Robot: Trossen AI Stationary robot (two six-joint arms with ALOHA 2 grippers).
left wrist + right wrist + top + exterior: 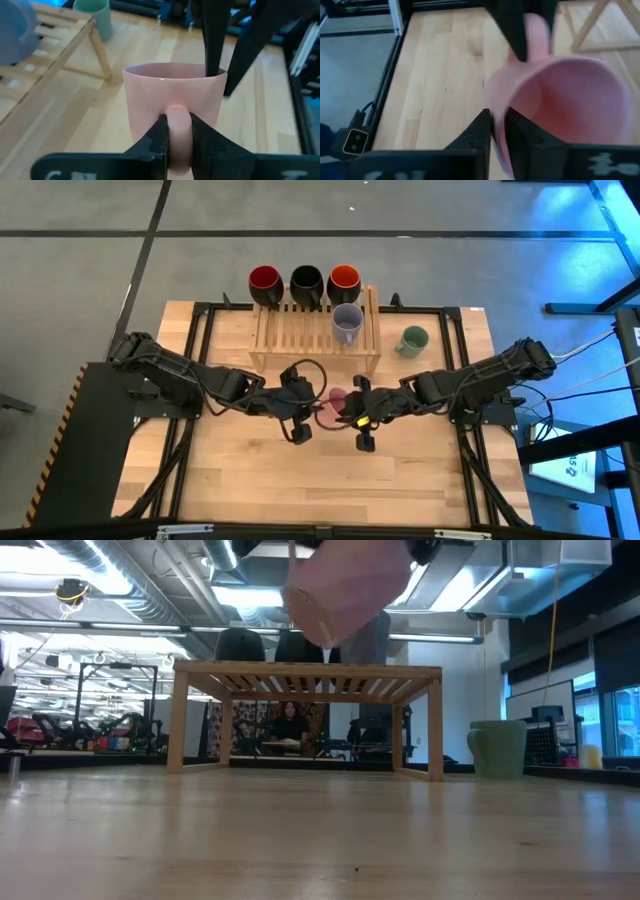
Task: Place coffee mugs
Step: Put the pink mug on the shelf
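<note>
The left gripper [303, 402] is closed on the handle of the pink mug [172, 102], which is held above the middle of the table [400, 470], clear of the wood. The mug's opening is turned toward the right arm, and in the low view its base is seen tilted. The right gripper [498, 131] is pinched on the mug's rim. Behind it, on the wooden rack [300, 330], the dark red mug [264, 281], the black mug [305, 280], the orange mug [343, 279] and the lavender mug [347, 322] are kept upright. The pale green mug [412, 340] is set on the table just right of the rack. A ceiling with ducts and lights is shown beyond.
</note>
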